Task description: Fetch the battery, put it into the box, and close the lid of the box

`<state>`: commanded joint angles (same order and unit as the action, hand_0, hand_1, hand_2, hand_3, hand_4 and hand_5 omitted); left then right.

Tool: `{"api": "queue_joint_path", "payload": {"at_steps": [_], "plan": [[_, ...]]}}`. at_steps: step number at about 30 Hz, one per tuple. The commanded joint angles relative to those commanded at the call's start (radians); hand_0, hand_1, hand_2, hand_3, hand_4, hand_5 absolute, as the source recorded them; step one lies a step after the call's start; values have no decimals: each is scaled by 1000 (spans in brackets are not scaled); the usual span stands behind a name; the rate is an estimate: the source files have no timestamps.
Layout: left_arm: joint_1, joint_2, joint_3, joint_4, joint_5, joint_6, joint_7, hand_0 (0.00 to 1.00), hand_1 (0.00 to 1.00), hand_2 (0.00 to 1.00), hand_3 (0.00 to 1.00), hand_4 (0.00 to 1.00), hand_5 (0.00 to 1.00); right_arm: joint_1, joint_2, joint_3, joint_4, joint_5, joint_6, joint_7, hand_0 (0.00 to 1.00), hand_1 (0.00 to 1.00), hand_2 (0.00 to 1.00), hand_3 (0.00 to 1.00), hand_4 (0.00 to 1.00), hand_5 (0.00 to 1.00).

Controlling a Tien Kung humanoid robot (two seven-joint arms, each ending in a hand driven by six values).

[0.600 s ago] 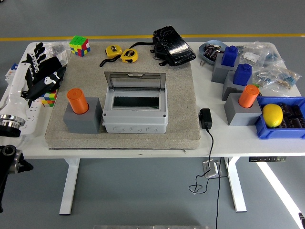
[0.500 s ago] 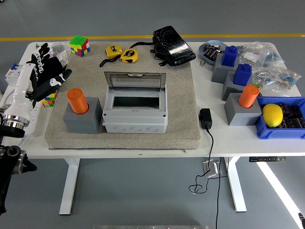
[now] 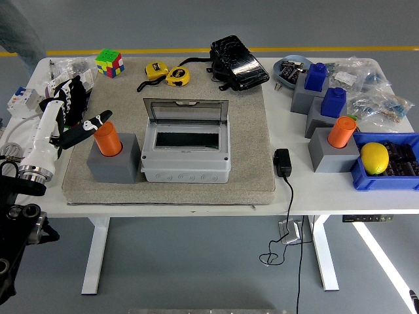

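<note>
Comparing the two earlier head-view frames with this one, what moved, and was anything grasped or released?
The left robot hand swung rightward from the table's left edge toward the orange battery standing in the grey holder. Its thumb now reaches beside the battery's top, fingers open, nothing grasped yet. The battery, holder, grey box with its lid up, and everything on the right side stayed put. The right hand is out of view except for a tip at the bottom right corner.
</note>
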<state>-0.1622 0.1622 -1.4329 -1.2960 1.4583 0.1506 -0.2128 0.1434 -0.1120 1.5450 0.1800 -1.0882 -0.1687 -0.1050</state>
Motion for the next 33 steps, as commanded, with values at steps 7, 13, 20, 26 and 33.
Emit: {"api": "queue_joint_path", "payload": {"at_steps": [7, 13, 20, 26, 33], "plan": [[-1, -9, 5, 12, -10, 3, -4, 951, 998, 998, 998, 998, 358, 1, 1, -1, 0, 2, -1, 2, 820, 759, 734, 794, 998, 964], [-3, -17, -10, 35, -62, -28, -14, 961, 998, 998, 998, 998, 396, 2, 1, -4, 0, 4, 0, 2, 821, 759, 734, 794, 998, 964], [8, -24, 0, 72, -175, -132, -10, 972, 998, 998, 998, 998, 424, -2, -2, -10, 0, 2, -1, -1, 820, 759, 734, 794, 998, 967], [8, -34, 9, 81, -205, -116, -38, 976, 998, 998, 998, 998, 429, -1, -3, -16, 0, 2, -2, -3, 820, 759, 734, 794, 998, 969], [3, -42, 34, 95, -287, -39, -121, 910, 998, 998, 998, 998, 424, -4, -5, -19, 0, 2, -3, -5, 820, 759, 734, 793, 998, 970]]}}
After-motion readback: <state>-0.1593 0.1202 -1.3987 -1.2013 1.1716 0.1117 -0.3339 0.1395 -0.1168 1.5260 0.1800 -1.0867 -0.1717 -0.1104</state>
